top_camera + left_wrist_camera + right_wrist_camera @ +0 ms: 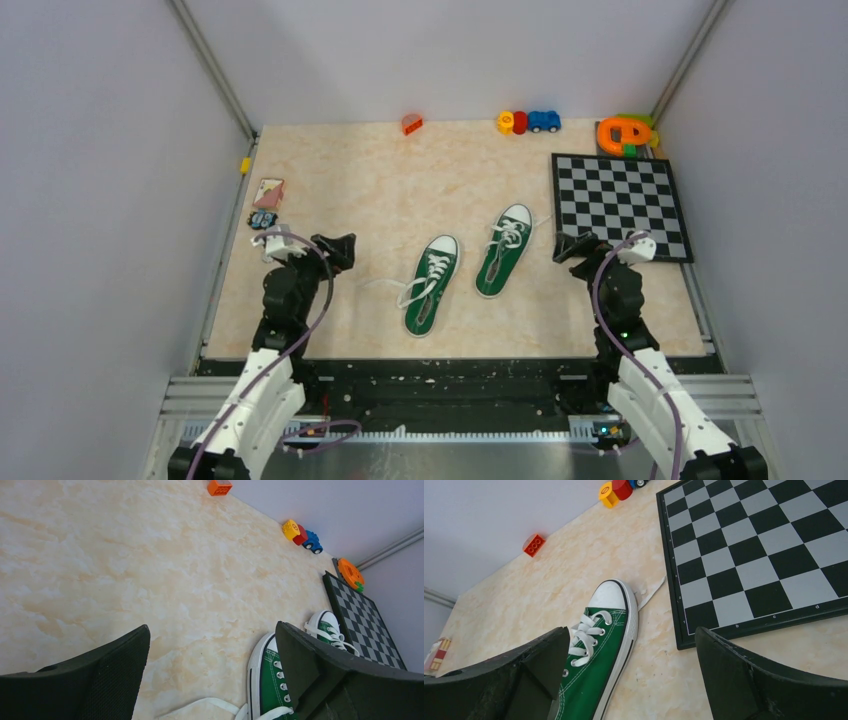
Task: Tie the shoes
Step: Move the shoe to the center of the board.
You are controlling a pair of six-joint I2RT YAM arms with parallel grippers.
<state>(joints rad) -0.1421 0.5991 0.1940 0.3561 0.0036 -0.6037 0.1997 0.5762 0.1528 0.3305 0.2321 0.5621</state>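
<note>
We found the left shoe (432,284) and the right shoe (504,250) side by side in the middle of the table (330,170). They lay apart, toes toward the far wall, the right one set farther back.

- Chessboard (620,205): right of both shoes, its near-left corner just beside the right gripper (572,247).
- Left gripper (343,251): left of the left shoe, a loose lace (385,284) lying between.
- Far edge: a building brick (412,124), with a row of toy blocks (528,122) to its right.
- A plastic toy (625,133) sat behind the chessboard.
- A small box (269,192) lay at the left edge.

Left shoe (267,680) half behind a left gripper (212,630) finger (325,675), heel past the bottom edge.
</note>
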